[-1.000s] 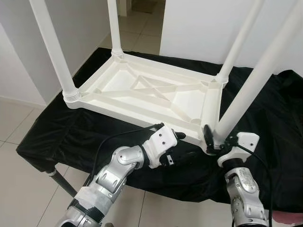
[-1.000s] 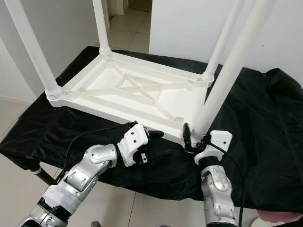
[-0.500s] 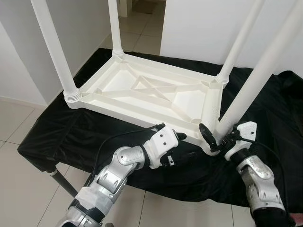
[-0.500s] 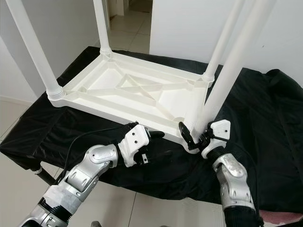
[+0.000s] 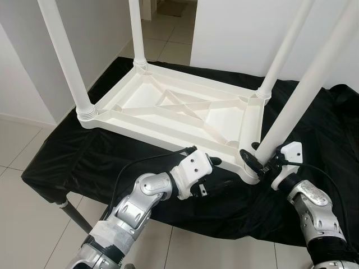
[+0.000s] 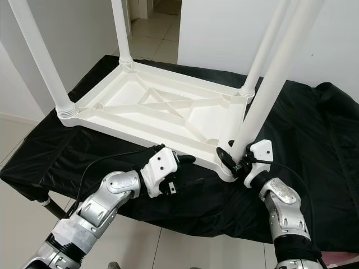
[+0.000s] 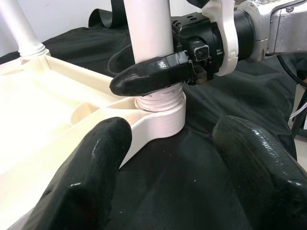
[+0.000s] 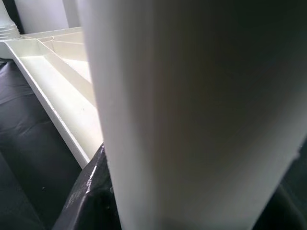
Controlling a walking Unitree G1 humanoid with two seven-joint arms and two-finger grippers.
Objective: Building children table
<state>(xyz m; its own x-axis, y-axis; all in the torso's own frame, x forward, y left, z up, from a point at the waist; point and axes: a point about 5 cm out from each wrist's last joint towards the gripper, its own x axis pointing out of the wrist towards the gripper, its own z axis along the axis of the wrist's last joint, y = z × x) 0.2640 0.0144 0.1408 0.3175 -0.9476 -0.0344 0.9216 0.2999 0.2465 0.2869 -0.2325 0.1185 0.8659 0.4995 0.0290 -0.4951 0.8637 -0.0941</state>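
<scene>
Four legs rise from the upturned children's table [image 5: 174,112] on the black-draped counter [image 5: 67,157]. Right tool [image 5: 259,162] clasps the near-right leg [image 5: 297,101] at its socket, likely to seat it; left tool [image 7: 168,172] waits alongside, fingers spread wide.

A room in a home, plainly furnished — pale glossy floor tiles [image 5: 22,140] run out through an open doorway [image 5: 162,22] into a passage tiled the same way, between bare white walls [image 5: 235,33]. A desk draped in a loose black cloth [image 5: 84,157] stands in the middle, carrying an upturned white plastic children's table [image 5: 174,112] — household furniture, not workshop stock.
</scene>
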